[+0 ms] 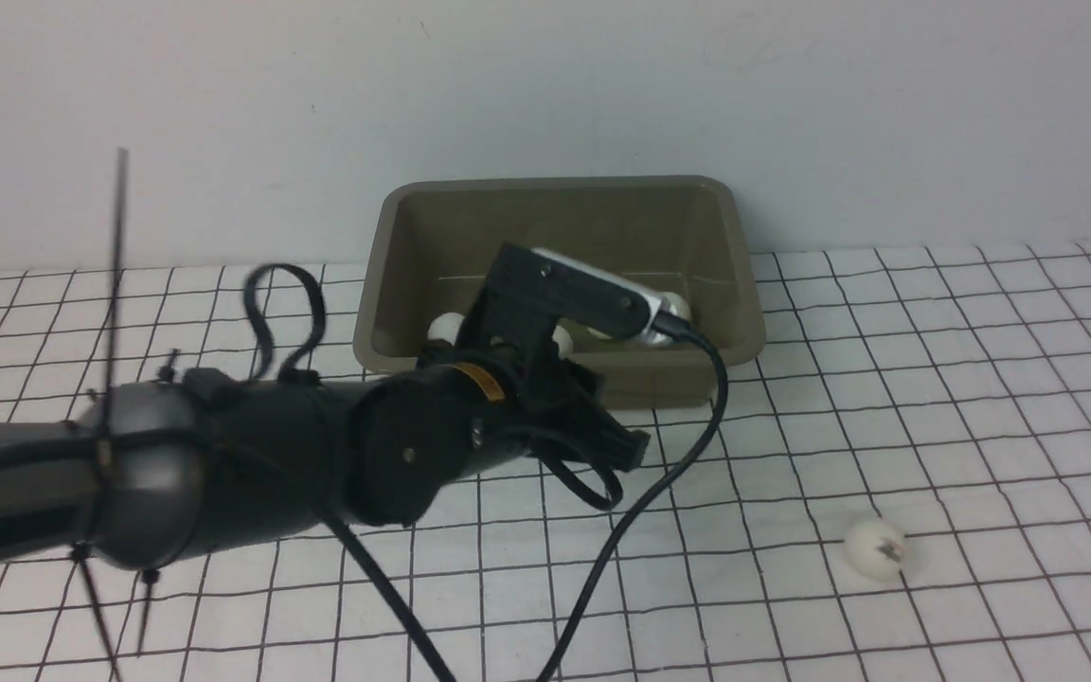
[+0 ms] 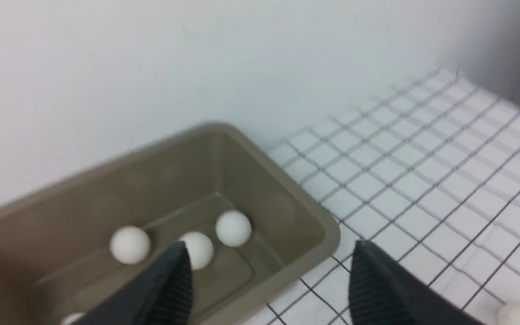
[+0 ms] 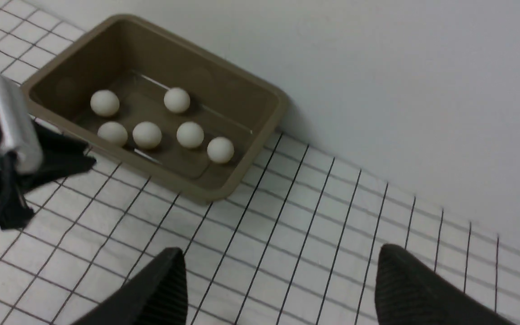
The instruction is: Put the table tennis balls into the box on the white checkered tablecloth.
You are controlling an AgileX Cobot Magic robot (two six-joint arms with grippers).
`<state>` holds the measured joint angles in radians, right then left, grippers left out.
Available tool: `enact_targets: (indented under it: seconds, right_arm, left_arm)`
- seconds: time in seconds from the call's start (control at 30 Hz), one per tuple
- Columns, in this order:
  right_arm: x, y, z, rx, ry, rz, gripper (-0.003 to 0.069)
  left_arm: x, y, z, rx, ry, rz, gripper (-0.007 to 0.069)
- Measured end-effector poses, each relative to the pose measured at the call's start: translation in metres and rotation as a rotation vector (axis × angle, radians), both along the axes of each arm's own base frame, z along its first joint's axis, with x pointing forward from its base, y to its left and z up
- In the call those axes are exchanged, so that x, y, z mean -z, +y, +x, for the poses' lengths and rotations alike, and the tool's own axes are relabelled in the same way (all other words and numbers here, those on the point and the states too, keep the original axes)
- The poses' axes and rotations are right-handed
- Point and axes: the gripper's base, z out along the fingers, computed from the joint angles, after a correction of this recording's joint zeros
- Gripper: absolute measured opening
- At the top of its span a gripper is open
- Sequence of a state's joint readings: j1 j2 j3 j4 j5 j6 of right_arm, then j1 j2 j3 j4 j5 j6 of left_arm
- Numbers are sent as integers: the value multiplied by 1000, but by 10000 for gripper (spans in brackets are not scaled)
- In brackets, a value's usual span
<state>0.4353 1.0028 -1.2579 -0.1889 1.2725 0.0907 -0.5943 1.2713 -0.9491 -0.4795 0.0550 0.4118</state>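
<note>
though open, end effector (image 2: 271,280) near box (image 2: 269,194)

Just one box (image 3: 206,192) and one checkered cloth (image 1: 886,379). Seven white balls: six inside (image 3: 177,100), maybe more tucked out of sight, and one outside (image 1: 876,549). Two claws (image 2: 271,257) (image 3: 280,259), one on each arm.

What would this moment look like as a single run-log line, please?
left gripper: open, empty | right gripper: open, empty | box: six balls inside | one ball: on tablecloth
</note>
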Motion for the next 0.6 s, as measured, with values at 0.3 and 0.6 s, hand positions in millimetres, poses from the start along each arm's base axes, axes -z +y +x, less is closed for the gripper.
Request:
enact_targets:
  seconds: [0.3, 0.6]
  right_arm:
    - [113, -30, 1, 198, 401, 1, 475]
    - [122, -45, 13, 248, 445, 28, 475]
  left_arm:
    - [-42, 55, -36, -45, -29, -9, 459]
    - [-38, 57, -39, -22, 13, 21, 459]
